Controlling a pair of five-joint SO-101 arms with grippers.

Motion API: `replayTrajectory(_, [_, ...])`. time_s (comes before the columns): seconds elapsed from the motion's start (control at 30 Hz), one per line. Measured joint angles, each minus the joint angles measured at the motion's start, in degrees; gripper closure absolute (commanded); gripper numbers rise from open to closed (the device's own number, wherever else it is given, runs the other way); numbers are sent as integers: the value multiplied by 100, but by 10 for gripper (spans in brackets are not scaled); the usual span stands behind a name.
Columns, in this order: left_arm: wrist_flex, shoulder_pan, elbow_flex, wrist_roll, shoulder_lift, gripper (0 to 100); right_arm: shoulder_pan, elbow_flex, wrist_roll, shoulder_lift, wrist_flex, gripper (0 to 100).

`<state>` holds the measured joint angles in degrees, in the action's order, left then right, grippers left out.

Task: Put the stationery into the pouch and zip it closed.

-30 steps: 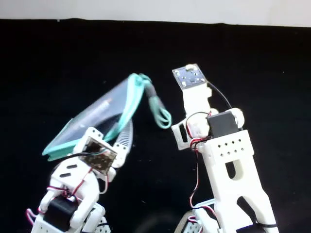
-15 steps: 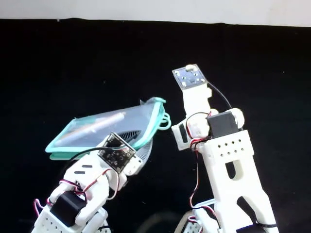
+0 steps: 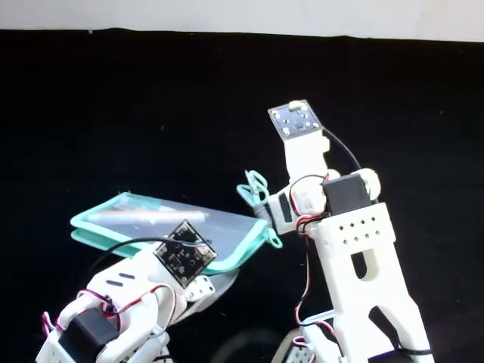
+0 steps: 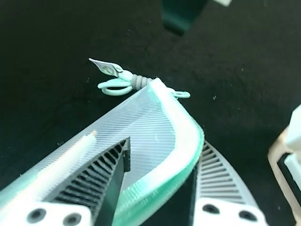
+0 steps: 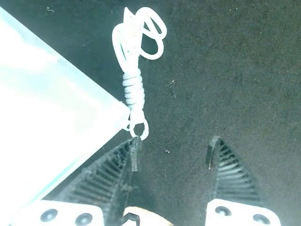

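A clear pouch (image 3: 162, 227) with teal edging lies nearly level above the black table, and a pale pen (image 3: 144, 217) shows inside it. My left gripper (image 4: 164, 146) is part open around the pouch's long edge, one ribbed finger (image 4: 106, 181) on each side of it. At the pouch's corner the teal zipper cord (image 3: 253, 187) sticks out beside the right arm (image 3: 340, 227). In the right wrist view my right gripper (image 5: 174, 150) stands open and holds nothing. The cord (image 5: 134, 89) lies just past its left fingertip, with the pouch (image 5: 42, 117) alongside.
The black table (image 3: 113, 106) stretches bare behind and to the left of both arms. A pale wall strip (image 3: 242, 15) runs along the table's far edge.
My left arm has swung the pouch down from a steep tilt to nearly flat, so its zipper end and cord now sit at the right gripper. The right arm kept still.
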<state>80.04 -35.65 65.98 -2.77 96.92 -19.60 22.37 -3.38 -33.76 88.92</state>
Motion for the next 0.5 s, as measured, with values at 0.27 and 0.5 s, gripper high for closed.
replayTrajectory(0.27, [484,18,-642,-378,-18,773,0,0,0,0,0,767])
replayTrajectory(0.5, [492,0,-2022,211,9,774,0,0,0,0,0,767])
